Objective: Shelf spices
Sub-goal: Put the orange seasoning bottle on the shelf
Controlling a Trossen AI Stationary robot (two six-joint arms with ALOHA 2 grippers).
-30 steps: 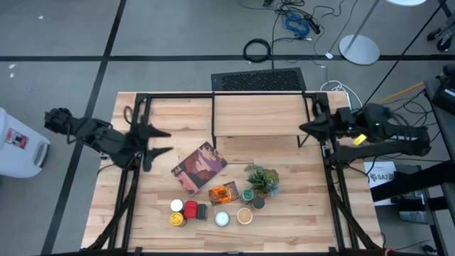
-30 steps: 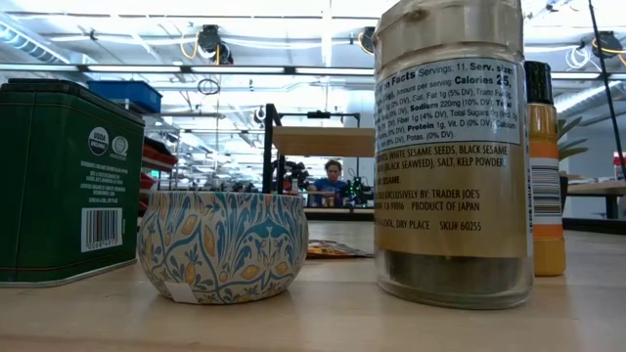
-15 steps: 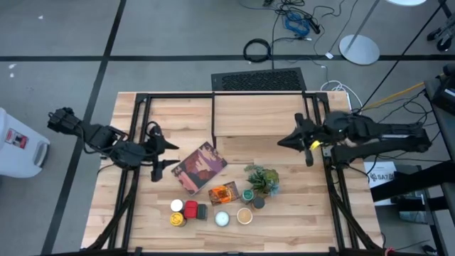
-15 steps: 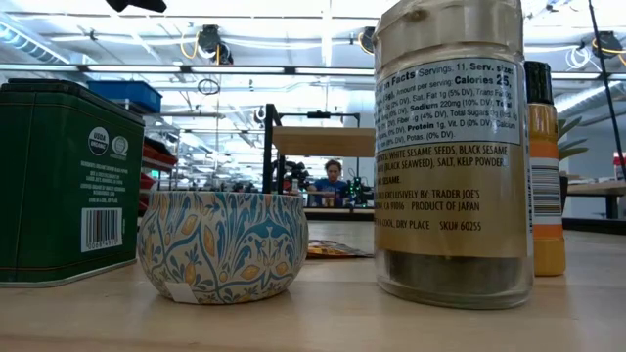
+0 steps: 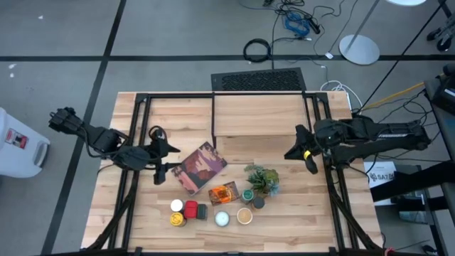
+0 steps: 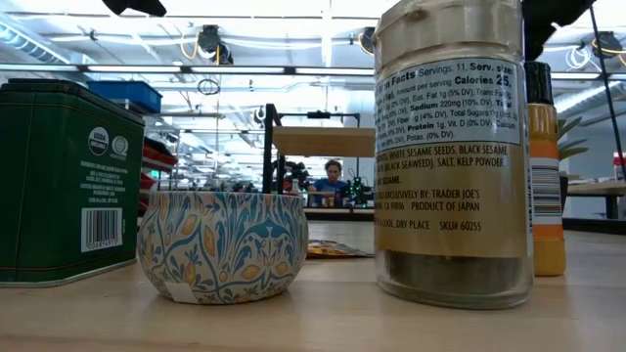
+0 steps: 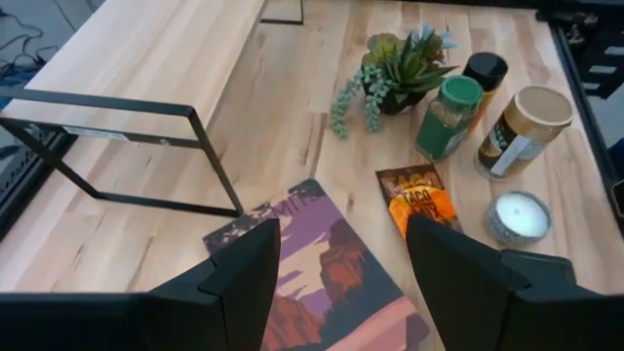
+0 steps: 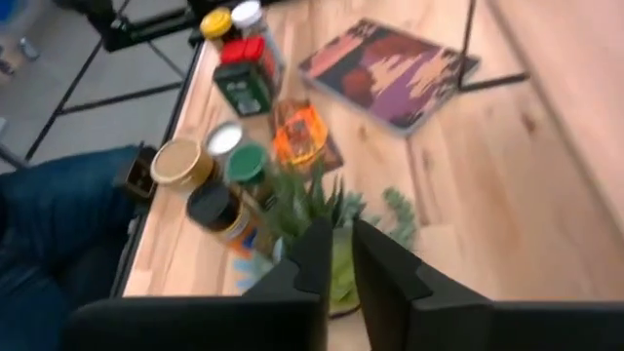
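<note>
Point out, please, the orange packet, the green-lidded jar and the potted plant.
orange packet (image 7: 419,203): left wrist view, middle of its printed face.
green-lidded jar (image 7: 448,117): left wrist view, on its side below the lid.
potted plant (image 7: 400,60): left wrist view, on its leaves.

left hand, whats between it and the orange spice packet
The maroon picture book lies between the left hand and the orange packet, flat on the table. This shows in the high view, and the left wrist view shows the same.
</note>
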